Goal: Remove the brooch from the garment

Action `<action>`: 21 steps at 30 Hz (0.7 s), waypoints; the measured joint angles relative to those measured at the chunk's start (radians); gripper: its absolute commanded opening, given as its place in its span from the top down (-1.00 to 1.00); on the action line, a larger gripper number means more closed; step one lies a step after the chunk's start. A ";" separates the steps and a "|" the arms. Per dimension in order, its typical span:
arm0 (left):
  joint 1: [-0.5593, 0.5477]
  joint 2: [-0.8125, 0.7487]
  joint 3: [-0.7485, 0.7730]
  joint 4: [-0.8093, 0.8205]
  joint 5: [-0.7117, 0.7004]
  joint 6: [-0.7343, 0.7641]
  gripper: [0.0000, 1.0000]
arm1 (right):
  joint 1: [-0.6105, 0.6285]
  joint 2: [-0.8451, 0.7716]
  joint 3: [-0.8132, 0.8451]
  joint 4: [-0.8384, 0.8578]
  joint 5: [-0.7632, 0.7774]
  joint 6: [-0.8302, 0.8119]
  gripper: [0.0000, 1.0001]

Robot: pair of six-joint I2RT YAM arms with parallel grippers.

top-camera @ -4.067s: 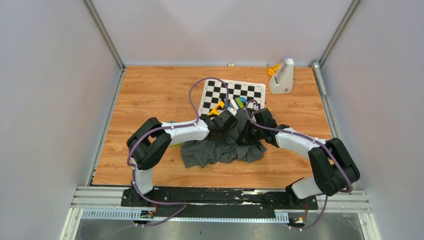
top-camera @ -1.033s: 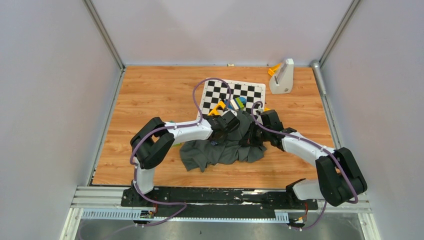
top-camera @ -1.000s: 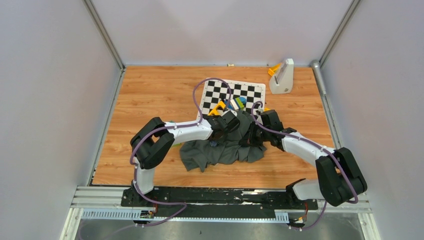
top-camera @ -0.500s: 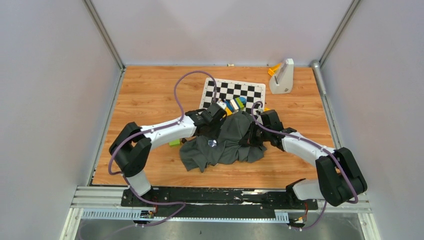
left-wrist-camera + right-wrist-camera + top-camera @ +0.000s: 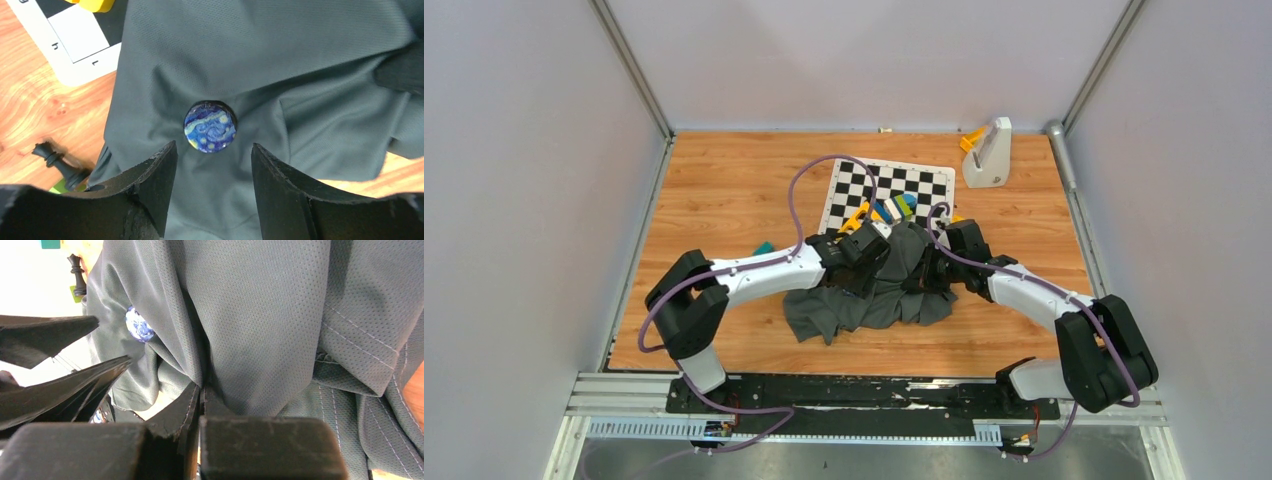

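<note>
The dark grey garment (image 5: pixel 874 292) lies crumpled between my arms, its far edge over the chequered board (image 5: pixel 890 186). A round blue brooch (image 5: pixel 210 127) with yellow swirls is pinned to the garment (image 5: pixel 280 65). My left gripper (image 5: pixel 212 152) is open, its jaws either side of the cloth just short of the brooch, not touching it. My right gripper (image 5: pixel 201 389) is shut on a fold of the garment (image 5: pixel 260 320) and holds it up. The brooch (image 5: pixel 139 325) also shows in the right wrist view, beside the left gripper's fingers (image 5: pixel 75 382). In the top view the left gripper (image 5: pixel 864 262) hides the brooch.
Coloured blocks (image 5: pixel 892 208) sit on the chequered board at the garment's far edge. A black chess piece (image 5: pixel 55 157) on a green block lies left of the garment. A teal block (image 5: pixel 763 247) lies just beyond the left arm. A white stand (image 5: pixel 987 153) is at the back right.
My left arm swung away to the left, baring the brooch, then came back over it; its open jaws now frame the brooch. My right gripper stays shut on the fold.
</note>
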 measured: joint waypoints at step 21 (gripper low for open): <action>0.002 0.177 0.035 0.002 -0.012 -0.007 0.04 | -0.005 0.008 0.000 0.002 -0.014 -0.007 1.00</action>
